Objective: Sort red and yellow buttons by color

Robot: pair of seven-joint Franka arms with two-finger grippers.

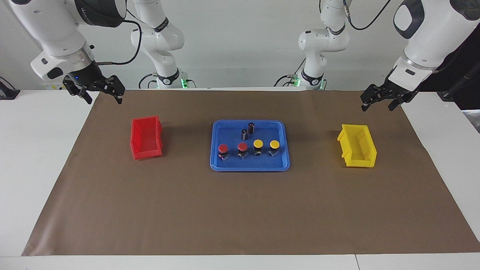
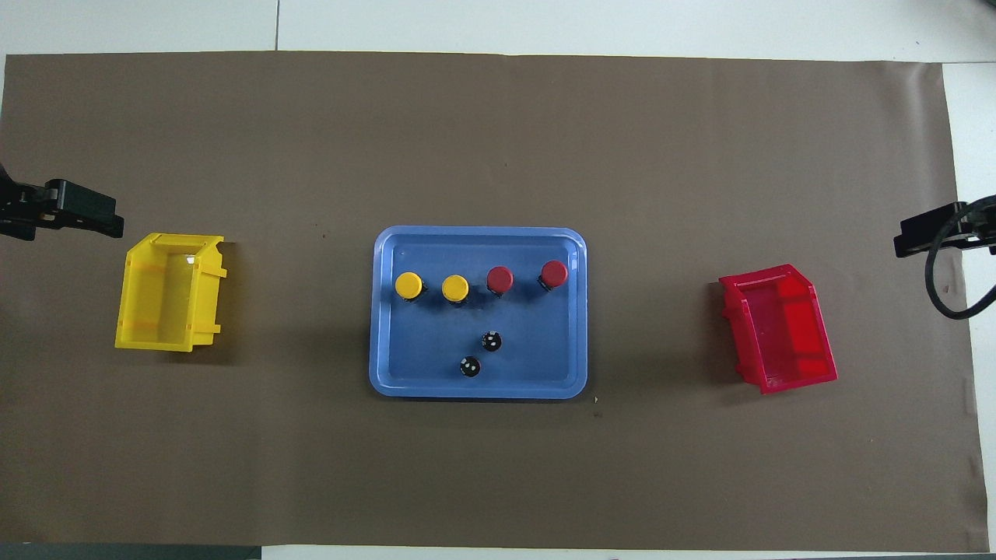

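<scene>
Four buttons stand in a row in the blue tray [image 1: 249, 167], on the side farther from the robots. The two red buttons [image 1: 223, 148] [image 1: 242, 147] are toward the right arm's end. The two yellow buttons [image 1: 258, 144] [image 1: 274, 144] are toward the left arm's end. The overhead view shows the reds [image 2: 499, 278] [image 2: 554, 273] and the yellows [image 2: 408, 285] [image 2: 455, 288] too. My right gripper [image 1: 104, 99] is open and empty, raised over the mat's side edge near the red bin [image 1: 146, 138]. My left gripper [image 1: 377, 107] is open and empty, raised near the yellow bin [image 1: 358, 146].
Two small dark cylinders [image 1: 244, 134] [image 1: 251, 127] without coloured caps stand in the tray nearer to the robots. The red bin [image 2: 782, 327] and the yellow bin [image 2: 167, 292] are both empty. A brown mat [image 1: 240, 210] covers the table.
</scene>
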